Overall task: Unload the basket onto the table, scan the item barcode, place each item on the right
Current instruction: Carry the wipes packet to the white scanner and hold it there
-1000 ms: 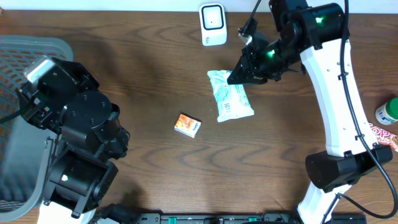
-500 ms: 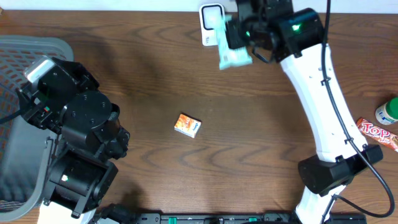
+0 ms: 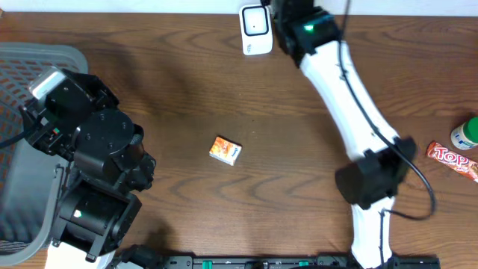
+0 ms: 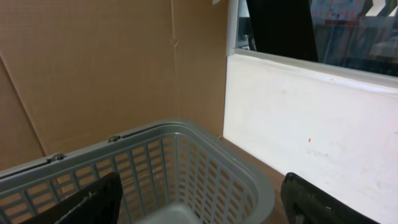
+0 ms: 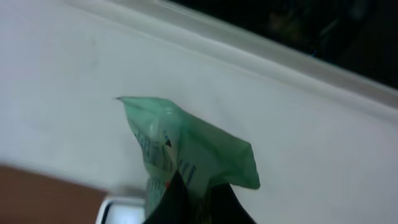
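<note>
A pale green plastic packet (image 5: 186, 146) hangs in front of a white wall in the right wrist view. My right gripper (image 5: 196, 194) is shut on its lower edge. Below and left of it shows a corner of the white barcode scanner (image 5: 119, 210). Overhead, the scanner (image 3: 255, 28) stands at the table's far edge, and the right arm (image 3: 321, 45) reaches right beside it; the packet is hidden there. My left gripper (image 4: 199, 211) is open and holds nothing, hovering above the grey basket (image 4: 205, 140).
A small orange box (image 3: 225, 150) lies mid-table. A red candy bar (image 3: 452, 160) and a green-capped bottle (image 3: 464, 134) sit at the right edge. The grey basket (image 3: 45, 51) fills the left side under the left arm (image 3: 89, 164).
The right arm lifted the green packet off the table's middle and swung it to the far edge beside the scanner; the packet has left the overhead view. The left arm stayed still.
</note>
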Available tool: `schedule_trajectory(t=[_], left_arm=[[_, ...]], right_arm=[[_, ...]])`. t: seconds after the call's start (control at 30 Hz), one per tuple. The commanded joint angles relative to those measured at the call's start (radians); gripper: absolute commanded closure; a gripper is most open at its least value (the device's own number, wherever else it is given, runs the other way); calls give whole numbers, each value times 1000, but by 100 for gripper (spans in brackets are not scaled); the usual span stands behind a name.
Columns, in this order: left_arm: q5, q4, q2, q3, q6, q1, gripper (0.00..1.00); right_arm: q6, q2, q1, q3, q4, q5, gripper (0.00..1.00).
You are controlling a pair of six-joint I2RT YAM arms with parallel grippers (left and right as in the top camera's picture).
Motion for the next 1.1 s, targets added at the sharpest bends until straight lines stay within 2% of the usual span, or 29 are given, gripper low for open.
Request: schedule_trajectory(t=[0.0, 0.17, 0.47, 0.63, 0.83, 1.07], left_arm=[[-16, 2, -1, 0, 13, 5, 18], [-16, 2, -1, 0, 13, 5, 18], [-16, 2, -1, 0, 13, 5, 18], [-16, 2, -1, 0, 13, 5, 18], [-16, 2, -1, 0, 13, 5, 18], [-16, 2, -1, 0, 13, 5, 18]], right_arm=[[-165, 82, 18, 8, 136, 93, 98], [-374, 215, 40, 8, 368, 129, 99], [-692, 423, 105, 8, 566, 169, 99], [-902, 539, 137, 8, 780, 249, 99], [-944, 581, 153, 7, 919, 270, 99], [-975, 582, 153, 7, 915, 275, 99]])
